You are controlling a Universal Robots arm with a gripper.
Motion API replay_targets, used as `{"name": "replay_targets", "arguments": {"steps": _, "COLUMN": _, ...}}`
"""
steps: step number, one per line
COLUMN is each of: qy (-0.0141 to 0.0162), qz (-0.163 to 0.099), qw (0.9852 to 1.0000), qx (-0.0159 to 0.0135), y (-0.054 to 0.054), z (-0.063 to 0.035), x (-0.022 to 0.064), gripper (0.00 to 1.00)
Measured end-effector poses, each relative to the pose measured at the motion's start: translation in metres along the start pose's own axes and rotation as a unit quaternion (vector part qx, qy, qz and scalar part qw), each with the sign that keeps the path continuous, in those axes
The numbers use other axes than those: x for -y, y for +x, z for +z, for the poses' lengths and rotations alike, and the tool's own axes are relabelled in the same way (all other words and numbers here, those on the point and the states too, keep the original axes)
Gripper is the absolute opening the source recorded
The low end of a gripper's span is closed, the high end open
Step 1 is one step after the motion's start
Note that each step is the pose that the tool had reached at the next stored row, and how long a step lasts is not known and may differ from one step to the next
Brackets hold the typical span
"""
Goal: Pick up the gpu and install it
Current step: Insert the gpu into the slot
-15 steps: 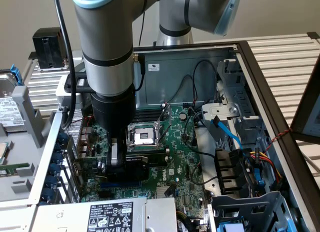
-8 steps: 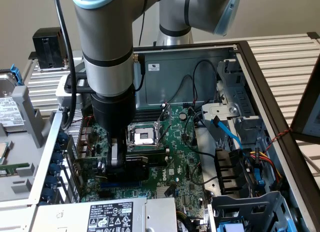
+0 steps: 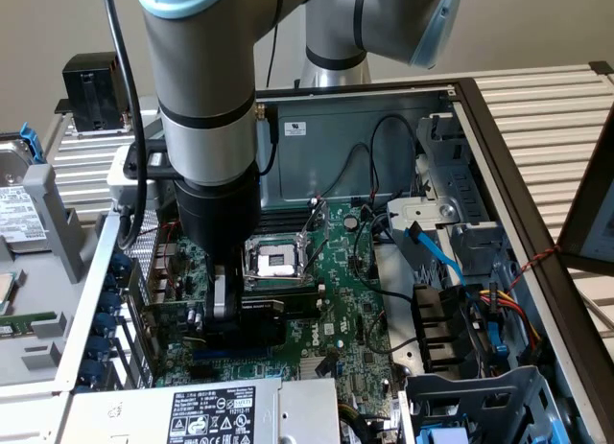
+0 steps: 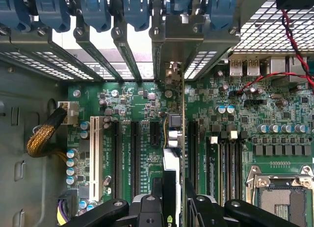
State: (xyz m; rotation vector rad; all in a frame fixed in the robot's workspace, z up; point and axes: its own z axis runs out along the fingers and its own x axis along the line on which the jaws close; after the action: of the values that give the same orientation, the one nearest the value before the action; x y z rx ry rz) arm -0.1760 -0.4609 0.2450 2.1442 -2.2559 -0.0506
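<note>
Pickup done on our side: gripper (image 4: 171, 212) fingers clamped on the gpu (image 4: 173, 138), card standing edge-down among the motherboard (image 4: 274, 104) expansion slots; we judge seating unconfirmed.

Robotics lab: opened computer case (image 3: 331, 161), bare motherboard (image 3: 360, 315), robot arm (image 3: 206, 89) overhead.

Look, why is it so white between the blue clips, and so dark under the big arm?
Wrist view: light shines in through the open slot gaps, washing them out white. Exterior view: the arm hangs over the middle, so the gpu beneath it sits in shadow, while the arm's grey shell has a soft sheen.
</note>
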Motion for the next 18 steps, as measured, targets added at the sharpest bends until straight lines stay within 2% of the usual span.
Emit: {"name": "replay_targets", "arguments": {"steps": 18, "qy": 0.0, "qz": -0.001, "qw": 1.0, "qx": 0.0, "y": 0.0003, "z": 0.0007, "x": 0.0001, "gripper": 0.27}}
